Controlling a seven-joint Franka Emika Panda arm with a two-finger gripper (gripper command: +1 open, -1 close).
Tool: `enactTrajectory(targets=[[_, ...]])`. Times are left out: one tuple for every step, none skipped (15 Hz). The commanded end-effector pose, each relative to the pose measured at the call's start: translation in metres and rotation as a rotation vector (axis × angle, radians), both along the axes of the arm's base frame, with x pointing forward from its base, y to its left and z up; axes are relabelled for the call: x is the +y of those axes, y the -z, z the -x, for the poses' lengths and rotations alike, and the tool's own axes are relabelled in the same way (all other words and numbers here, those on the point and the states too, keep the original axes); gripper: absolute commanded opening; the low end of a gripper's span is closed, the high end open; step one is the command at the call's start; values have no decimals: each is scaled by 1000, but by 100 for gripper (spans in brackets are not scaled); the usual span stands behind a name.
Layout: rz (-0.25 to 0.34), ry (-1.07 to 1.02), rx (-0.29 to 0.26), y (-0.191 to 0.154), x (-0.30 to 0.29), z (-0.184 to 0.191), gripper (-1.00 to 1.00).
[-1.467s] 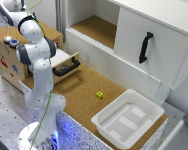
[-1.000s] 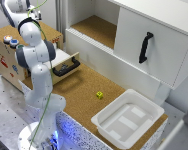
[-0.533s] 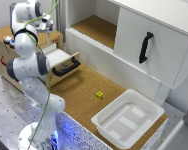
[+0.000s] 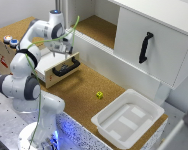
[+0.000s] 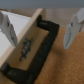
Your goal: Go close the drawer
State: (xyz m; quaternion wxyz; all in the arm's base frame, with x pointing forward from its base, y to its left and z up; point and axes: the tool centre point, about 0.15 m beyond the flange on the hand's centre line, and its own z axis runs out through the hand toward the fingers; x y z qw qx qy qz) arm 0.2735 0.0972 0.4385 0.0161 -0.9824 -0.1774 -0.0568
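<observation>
The drawer [image 4: 58, 74] is a small light-wood box with a white inside [image 4: 45, 61] and a horizontal black bar handle [image 4: 67, 67]. It stands pulled out from the wooden unit at the exterior view's left. My gripper [image 4: 62, 52] hangs just above the drawer's front edge, pointing down. In the wrist view the gripper [image 5: 40, 44] is open and empty. Its two fingers [image 5: 8, 28] straddle the wooden front [image 5: 31, 42], with the black handle [image 5: 36, 56] and the white inside [image 5: 19, 21] below them.
A big white cabinet door with a vertical black handle [image 4: 145, 47] stands at the exterior view's right. A white plastic tub [image 4: 126, 120] sits on the cork top [image 4: 84, 90] near the front edge. A small yellow cube [image 4: 99, 95] lies between the tub and the drawer.
The arm has swung from upright at the exterior view's left toward the drawer. The gripper has come down over the drawer's front. The drawer looks as far open as before.
</observation>
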Motion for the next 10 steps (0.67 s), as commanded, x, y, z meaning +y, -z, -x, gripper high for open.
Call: enactTrajectory(targets=[[-30,150,-37,37,-60,-17,100],[-31,209,-34,42,-68,-21,100],[-42,240,-26,47,-70,-25,100],[-66,269,-51,48,-71,-30,100],[-62,254,-58,49,-66,-37,100],[-39,241,-66,51,-59,-44,100],[-55,238,-67,56,-54,-49,100],[-48,232,-59,61,-50,-52,-100],[-75,216,-48,71,-47,-55,-100],[-47,196,-25,84,-44,-57,-100]])
